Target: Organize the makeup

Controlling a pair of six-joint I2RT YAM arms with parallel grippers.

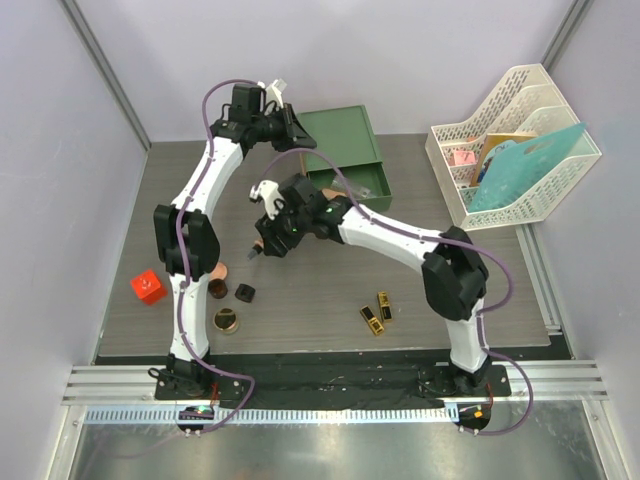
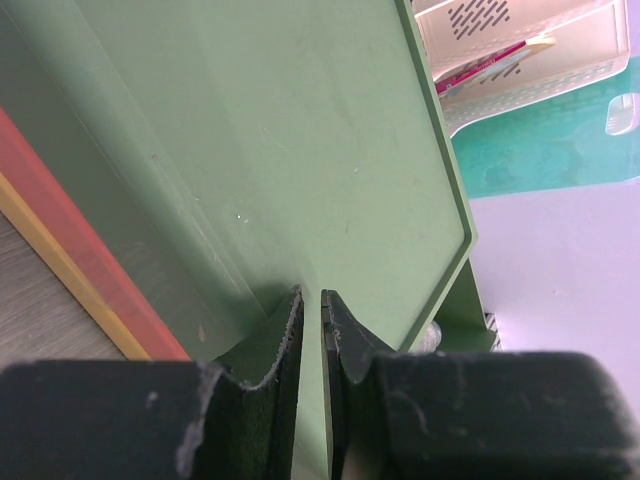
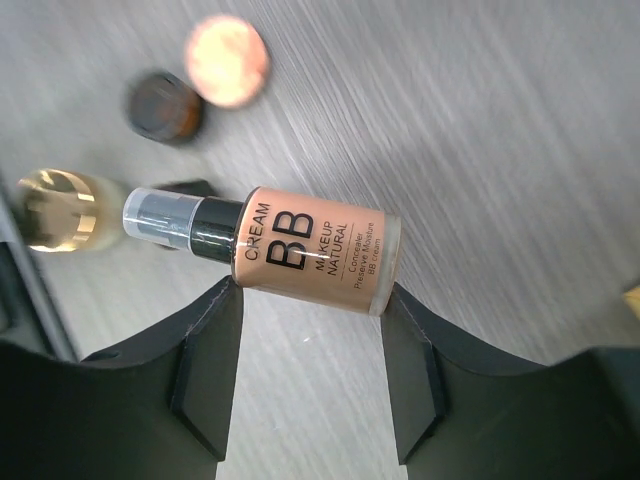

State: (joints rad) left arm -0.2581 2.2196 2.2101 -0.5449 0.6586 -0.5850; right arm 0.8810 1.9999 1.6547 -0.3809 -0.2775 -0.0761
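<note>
**While the left gripper (image 2: 311,305) is closed above the green box (image 2: 300,150), the right gripper (image 3: 310,300) carries a BB cream bottle (image 3: 315,250)**

Although the bottle looks small and light, its peach body appears smooth and glossy, so it will probably slide easily under hard pads. The right jaws stand fairly wide and pinch it lengthwise, one finger at the shoulder beside the black pump collar, the other against the flat base. It hangs above the wood-grain table (image 1: 450,330), in front of the drawer. That end-to-end hold seems the weaker choice: the shoulder is rounded and the clear cap may pop off or give way. A grip across the middle of the straight body would likely sit firmer, with moderate pressure, since the wall could be thin plastic or glass.

The left jaws are nearly pressed together, with nothing between them, above the box's flat top.

Other makeup lies on the table: the round peach compact (image 3: 228,60) and a brown jar (image 3: 163,105) below the bottle, a gold jar (image 1: 227,321) near the left arm's base, and two gold-black lipsticks (image 1: 377,313) towards the front centre
</note>
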